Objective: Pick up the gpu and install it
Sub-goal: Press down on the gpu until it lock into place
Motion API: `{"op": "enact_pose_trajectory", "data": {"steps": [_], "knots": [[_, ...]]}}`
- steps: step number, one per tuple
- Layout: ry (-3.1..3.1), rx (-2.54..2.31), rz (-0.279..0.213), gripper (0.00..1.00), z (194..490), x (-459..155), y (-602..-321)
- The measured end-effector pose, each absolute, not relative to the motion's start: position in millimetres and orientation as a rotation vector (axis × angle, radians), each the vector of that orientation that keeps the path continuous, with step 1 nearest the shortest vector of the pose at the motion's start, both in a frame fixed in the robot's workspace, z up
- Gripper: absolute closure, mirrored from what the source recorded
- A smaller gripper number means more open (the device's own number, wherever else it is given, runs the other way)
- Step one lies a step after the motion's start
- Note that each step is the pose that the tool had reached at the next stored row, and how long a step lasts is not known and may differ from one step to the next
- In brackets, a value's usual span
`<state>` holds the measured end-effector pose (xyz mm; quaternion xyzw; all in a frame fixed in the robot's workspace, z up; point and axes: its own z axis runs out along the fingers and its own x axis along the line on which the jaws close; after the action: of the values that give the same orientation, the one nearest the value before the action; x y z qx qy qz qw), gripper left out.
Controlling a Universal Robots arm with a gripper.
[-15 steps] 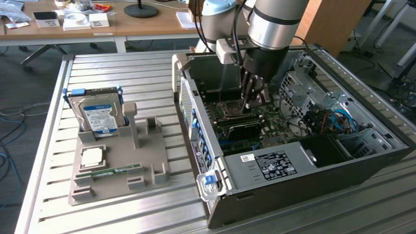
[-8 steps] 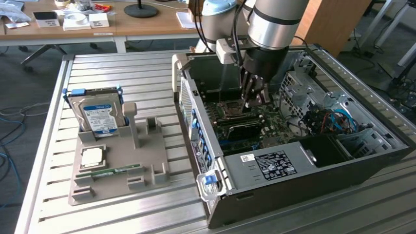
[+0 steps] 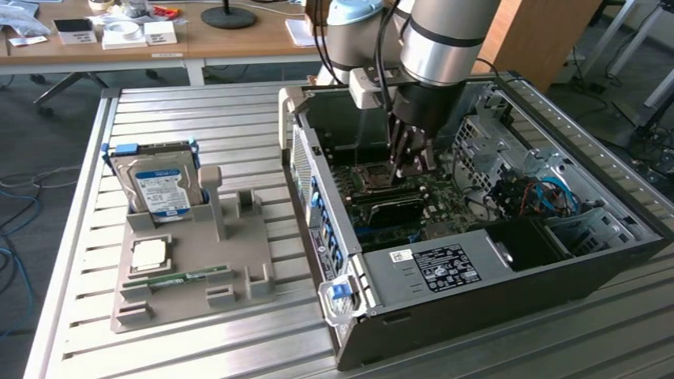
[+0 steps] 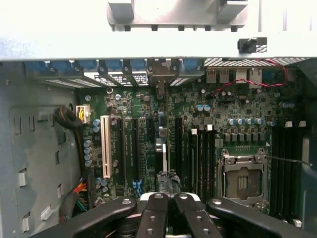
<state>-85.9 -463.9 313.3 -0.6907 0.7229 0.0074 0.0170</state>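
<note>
My gripper reaches down into the open computer case, over the green motherboard. Its black fingers are pressed together, so the gripper is shut. Right under the fingertips the gpu shows edge-on as a thin black and silver card, standing upright in line with the long black slots. In the exterior view the gpu is a dark block on the board just below the gripper. I cannot tell whether the fingertips touch its top edge.
A grey holder on the slatted table left of the case carries a hard drive, a square chip and a memory stick. The processor socket and a cable bundle flank the slots. A power supply fills the case's near end.
</note>
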Motion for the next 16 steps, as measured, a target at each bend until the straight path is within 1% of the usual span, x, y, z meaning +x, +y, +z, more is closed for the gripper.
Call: {"op": "enact_pose_trajectory", "data": {"steps": [16], "knots": [[2.244,-2.144,0.028,0.89,310.8,-85.8,-459.5]]}}
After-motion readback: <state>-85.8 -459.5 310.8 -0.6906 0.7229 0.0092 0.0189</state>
